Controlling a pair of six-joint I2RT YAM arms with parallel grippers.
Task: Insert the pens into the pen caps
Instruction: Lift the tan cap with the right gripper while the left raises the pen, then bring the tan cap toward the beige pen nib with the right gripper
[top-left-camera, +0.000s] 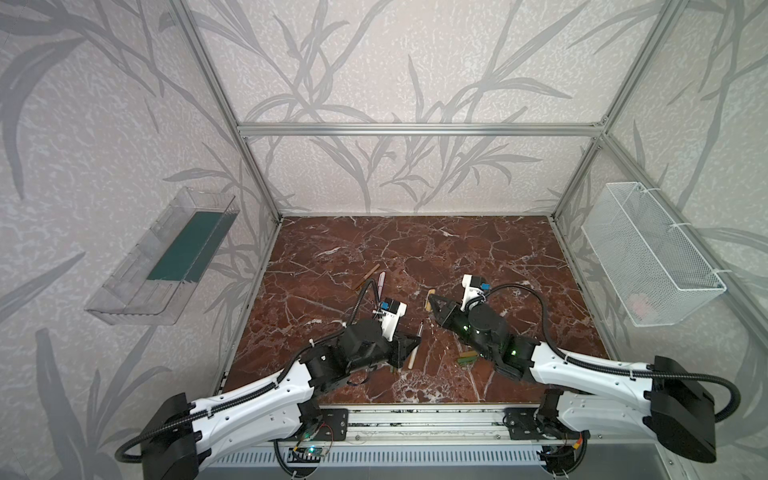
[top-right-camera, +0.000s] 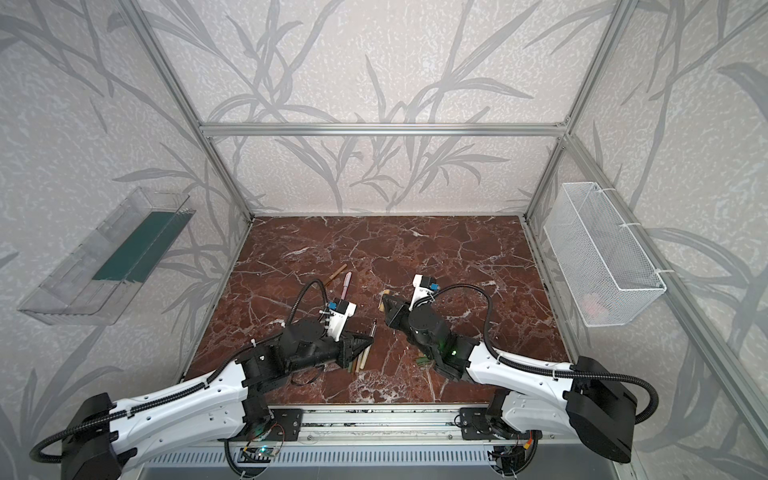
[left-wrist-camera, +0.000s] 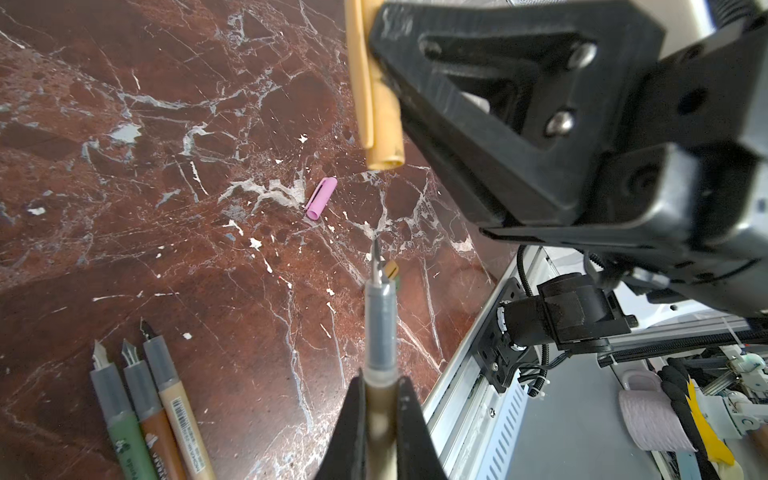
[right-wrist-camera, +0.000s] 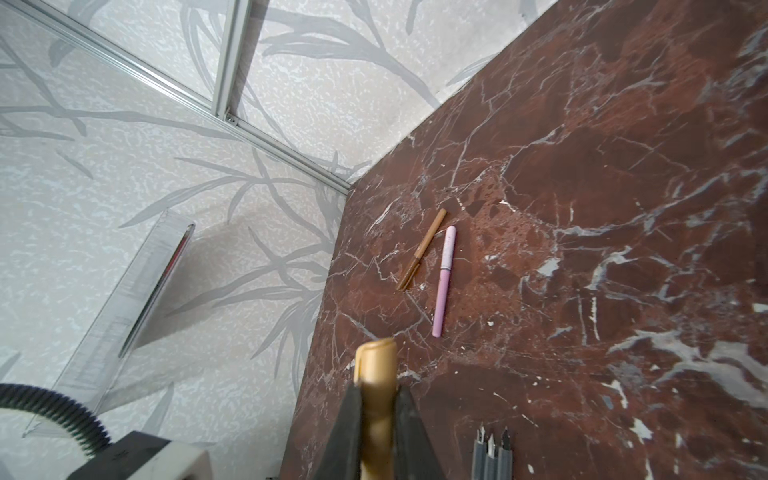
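Observation:
My left gripper (left-wrist-camera: 380, 399) is shut on a gold-tan pen (left-wrist-camera: 380, 332), whose grey grip and dark nib stick out past the fingers. My right gripper (right-wrist-camera: 376, 399) is shut on a gold-tan pen cap (right-wrist-camera: 374, 365). In both top views the two grippers (top-left-camera: 409, 340) (top-left-camera: 434, 305) face each other mid-table, the cap (left-wrist-camera: 380, 104) beyond the nib with a gap between. Three uncapped pens (left-wrist-camera: 137, 399) lie side by side beside the left gripper. A pink cap (left-wrist-camera: 321, 198) lies on the marble. A green cap (top-left-camera: 467, 357) shows by the right arm.
A capped brown pen (right-wrist-camera: 422, 249) and a capped pink pen (right-wrist-camera: 444, 282) lie farther back on the marble table (top-left-camera: 478, 249). A clear tray (top-left-camera: 166, 262) hangs on the left wall, a white mesh basket (top-left-camera: 652, 257) on the right. An aluminium rail (top-left-camera: 415, 419) runs along the front.

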